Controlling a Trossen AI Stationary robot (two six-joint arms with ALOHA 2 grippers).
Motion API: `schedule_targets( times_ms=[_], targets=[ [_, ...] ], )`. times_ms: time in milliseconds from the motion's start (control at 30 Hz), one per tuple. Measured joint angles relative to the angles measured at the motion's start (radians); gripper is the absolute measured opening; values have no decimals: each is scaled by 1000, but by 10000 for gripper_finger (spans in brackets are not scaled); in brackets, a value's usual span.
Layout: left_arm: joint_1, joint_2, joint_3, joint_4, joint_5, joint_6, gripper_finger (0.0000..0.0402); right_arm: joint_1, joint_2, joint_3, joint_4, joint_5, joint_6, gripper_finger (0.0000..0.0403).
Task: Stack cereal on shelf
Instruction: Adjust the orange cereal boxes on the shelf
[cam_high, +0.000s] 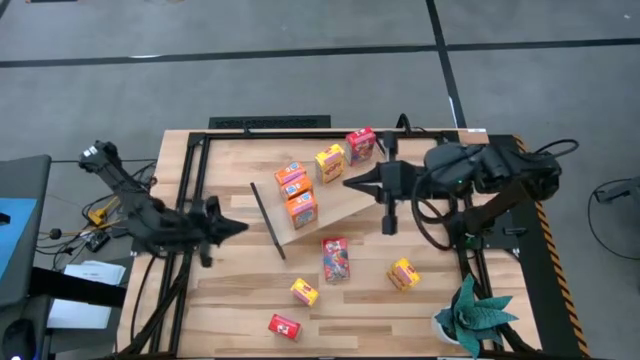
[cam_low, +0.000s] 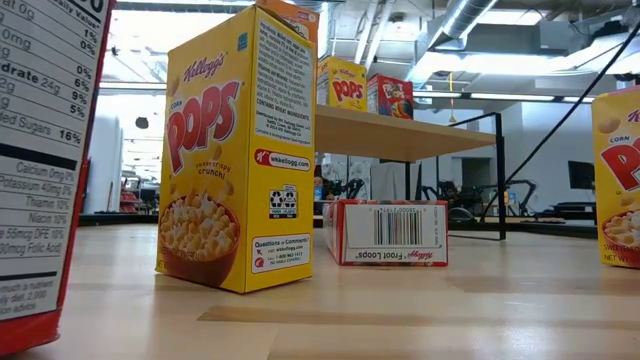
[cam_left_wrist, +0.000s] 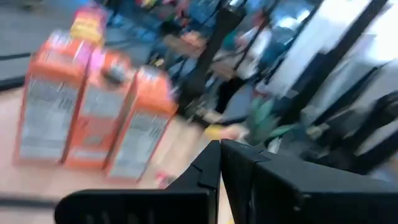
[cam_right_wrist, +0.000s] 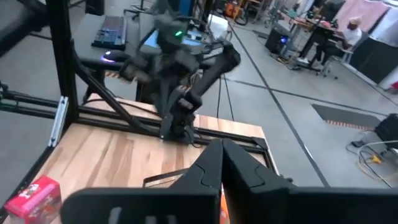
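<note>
Nearest the low camera stand loose cereal boxes (cam_low: 237, 150), five already on the shelf (cam_high: 335, 205); both grippers, left (cam_high: 238, 227) and right (cam_high: 350, 182), pinched closed on nothing, so I judge another pickup comes next.

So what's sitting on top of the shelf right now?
Five cereal boxes stand on the shelf: three orange, one yellow, one red. The right gripper hovers over its surface, covering part of it.

Two dark, near-black jointed arms, black cables looping beside the right arm, pointed wedge-shaped end effector fingers
</note>
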Motion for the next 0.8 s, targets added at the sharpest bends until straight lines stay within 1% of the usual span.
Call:
schedule_targets(
  times_ms=[133,300,367,500,667,800],
  targets=[
    [69,108,0,-12,20,-67,0,31,-1,0,-22,65,-1,35],
    [178,223,2,47,152,-70,0,53,3,-1,-79,74,5,21],
    [213,261,2,61,165,-63,0,58,9,-1,-87,74,8,15],
    [276,298,2,90,193,-43,0,72,8,-2,-86,74,12,14],
    [354,335,2,106,288,-40,0,76,8,-2,-88,74,31,34],
    [393,356,2,130,306,-15,0,76,8,-2,-91,74,35,37]
  ],
)
